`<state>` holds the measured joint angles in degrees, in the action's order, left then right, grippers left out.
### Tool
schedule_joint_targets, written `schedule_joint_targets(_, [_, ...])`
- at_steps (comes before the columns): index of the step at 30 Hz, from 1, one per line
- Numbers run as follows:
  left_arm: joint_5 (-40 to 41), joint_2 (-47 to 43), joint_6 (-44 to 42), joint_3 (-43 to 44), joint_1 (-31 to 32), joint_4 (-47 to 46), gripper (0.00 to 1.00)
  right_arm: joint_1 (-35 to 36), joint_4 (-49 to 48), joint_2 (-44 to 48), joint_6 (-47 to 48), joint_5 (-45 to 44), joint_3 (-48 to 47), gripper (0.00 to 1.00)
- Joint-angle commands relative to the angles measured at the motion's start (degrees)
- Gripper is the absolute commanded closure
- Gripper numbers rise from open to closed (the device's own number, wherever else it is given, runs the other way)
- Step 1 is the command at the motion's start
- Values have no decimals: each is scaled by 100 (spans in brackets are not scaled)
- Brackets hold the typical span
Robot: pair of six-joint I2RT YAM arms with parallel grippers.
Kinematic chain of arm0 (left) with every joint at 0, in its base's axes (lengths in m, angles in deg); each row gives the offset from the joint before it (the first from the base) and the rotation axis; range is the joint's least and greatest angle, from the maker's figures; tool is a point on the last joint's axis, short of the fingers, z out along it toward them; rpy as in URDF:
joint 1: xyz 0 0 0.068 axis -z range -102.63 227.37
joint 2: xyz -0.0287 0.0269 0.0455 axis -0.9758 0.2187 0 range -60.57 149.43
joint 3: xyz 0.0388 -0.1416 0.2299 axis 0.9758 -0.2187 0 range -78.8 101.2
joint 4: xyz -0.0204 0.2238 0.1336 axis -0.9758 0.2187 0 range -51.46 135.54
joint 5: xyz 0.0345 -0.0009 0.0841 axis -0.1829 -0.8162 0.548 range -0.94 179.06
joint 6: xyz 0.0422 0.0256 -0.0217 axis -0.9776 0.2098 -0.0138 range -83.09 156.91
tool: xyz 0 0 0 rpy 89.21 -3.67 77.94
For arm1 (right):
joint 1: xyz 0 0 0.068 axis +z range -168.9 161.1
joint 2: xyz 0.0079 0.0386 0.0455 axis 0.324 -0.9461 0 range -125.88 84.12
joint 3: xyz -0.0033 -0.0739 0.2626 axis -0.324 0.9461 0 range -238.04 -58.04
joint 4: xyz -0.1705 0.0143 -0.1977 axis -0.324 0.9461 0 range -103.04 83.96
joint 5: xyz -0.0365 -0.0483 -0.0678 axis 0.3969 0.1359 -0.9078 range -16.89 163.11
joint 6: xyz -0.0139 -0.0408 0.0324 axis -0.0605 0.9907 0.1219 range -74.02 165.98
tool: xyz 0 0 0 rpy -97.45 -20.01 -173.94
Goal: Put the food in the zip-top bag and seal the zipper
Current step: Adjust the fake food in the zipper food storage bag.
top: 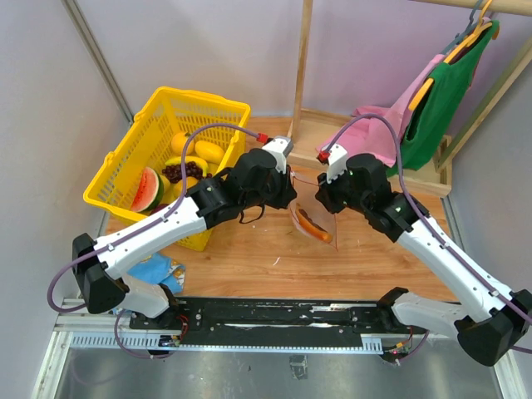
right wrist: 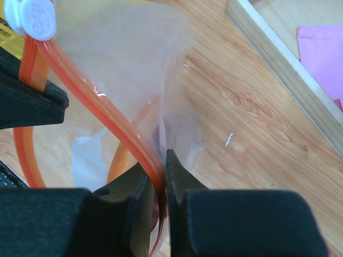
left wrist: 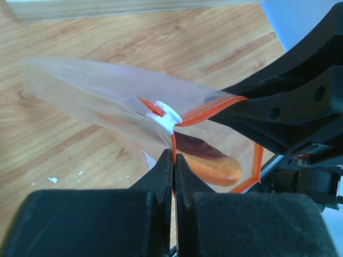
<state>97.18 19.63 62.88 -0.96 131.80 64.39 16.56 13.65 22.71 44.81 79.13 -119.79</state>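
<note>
Two robot arms hold a clear zip-top bag (top: 313,221) between them over the middle of a wooden table (top: 249,274).

The left gripper (left wrist: 174,155) is clenched on the bag's red zipper (left wrist: 214,110), pinching the strip just below the small white slider (left wrist: 165,115). The right gripper (right wrist: 161,163) is clamped on the same red strip further along, so the mouth of the bag hangs stretched between the two. One food piece (left wrist: 211,163), orange with a dark upper side, lies inside the bag near its bottom. Whether the bag touches the table I cannot tell. At the back left stands a yellow basket (top: 195,108) with a watermelon wedge (top: 148,189), a banana (top: 208,151) and other toy fruit in it, well apart from the bag.
</note>
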Motion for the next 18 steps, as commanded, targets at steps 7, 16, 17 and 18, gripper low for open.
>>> schedule_joint_targets(7, [-316,-127,-397,875,-29,-126,100,-83,335,-128,113,91,-665,99])
schedule_joint_targets(16, [-445,-295,-205,39,-196,-509,100,-83,-187,146,-66,-162,353,97])
schedule_joint_targets(17, [-440,-270,-199,-75,-196,-586,100,-84,-186,128,-116,-156,401,95])
schedule_joint_targets(18, [-435,-230,-198,-138,-196,-637,100,-80,-186,109,-140,-142,423,92])
